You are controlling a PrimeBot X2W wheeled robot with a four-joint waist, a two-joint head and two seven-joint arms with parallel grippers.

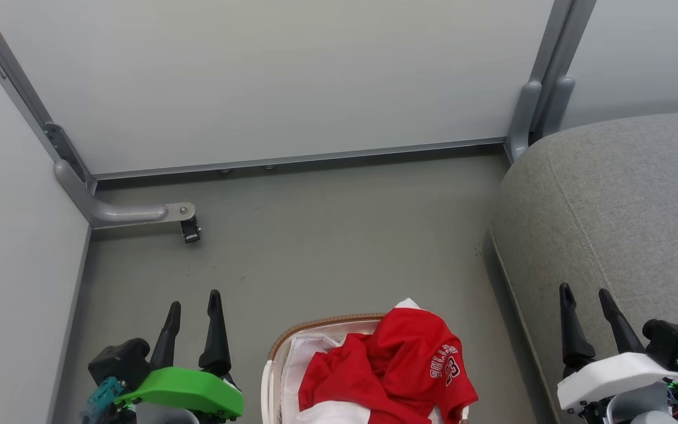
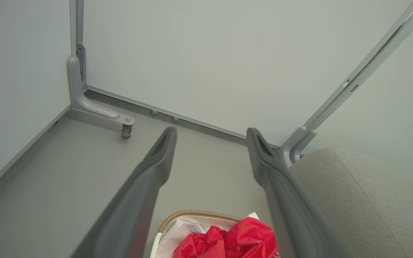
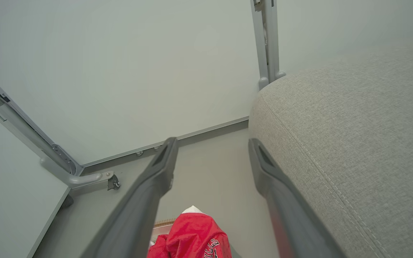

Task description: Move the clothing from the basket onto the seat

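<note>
Left fingers (image 1: 216, 330): spread apart with nothing between them, hanging over the bare floor (image 1: 327, 235) just left of the basket, tips towards the back wall.
Right fingers (image 1: 571, 330): spread the same way and holding nothing, over the near edge of the seat.
Clothing (image 1: 392, 365): a red heap with white panels, piled in the basket between the two arms. One fold hangs over the rim on the seat side, and neither pair of fingers touches it.
Basket (image 1: 315, 325): white plastic with a brown woven rim, standing on the floor near the seat but apart from it. Its white liner (image 1: 301, 359) shows on the left.
Seat (image 1: 621, 212): a big grey cushion with a stitched seam, on the robot's right. No garment lies on the part I can see.
Progress: I'd say nothing is moved yet. All the red cloth in sight sits in the basket, so reaching in, pinching, lifting and carrying across are all left.
Writing: white lettering runs sideways on the jersey. "23" reads clearly, and the small word above looks like "BULLS". I can read no other label.
</note>
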